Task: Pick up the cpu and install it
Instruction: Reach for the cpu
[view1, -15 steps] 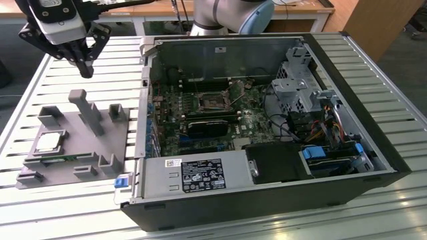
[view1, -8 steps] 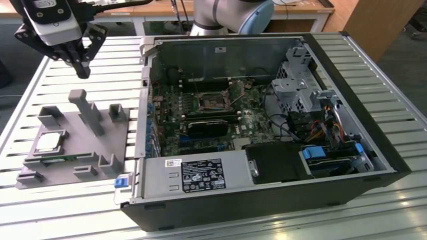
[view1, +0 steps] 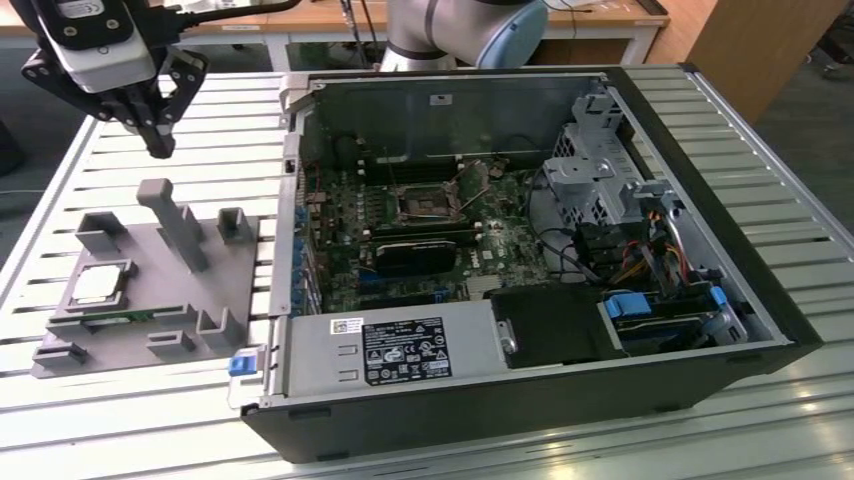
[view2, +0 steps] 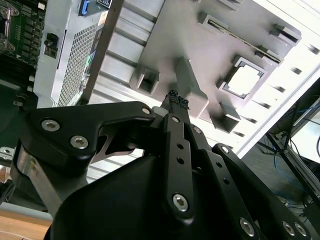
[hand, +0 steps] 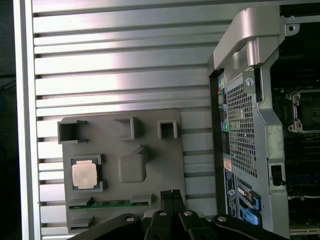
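Located cpu (view1: 100, 285) lying flat, silver top up, in a square pocket of the grey jig (view1: 134, 240) on the desk (view1: 120, 420). In the exterior view, placed at 9 o'clock from the open case (view1: 534, 390), well apart from it. Not yet picked up.

Noted memory stick (view1: 118, 318) in a jig slot just beside the cpu, at its 6 o'clock in the exterior view.

Found tool (view1: 160, 140) raised over the far end of the jig, at roughly 1 o'clock from the cpu in the exterior view, well apart and touching nothing. Fingers together, nothing between them; same reading in the first wrist view.

Spotted socket (view1: 430, 205) on the board inside the case, at 3 o'clock from the cpu in the exterior view. Cannot tell whether its frame stands open.

Handling, judged only:
- Light, thin and stiff; no give under a pinch.
- Slick metal top, so likely to slip if tilted.
- Underside probably delicate; keep level, avoid scraping.
- Best held by two opposite rim edges. Pocket walls look broken along two opposite sides, giving finger room there.
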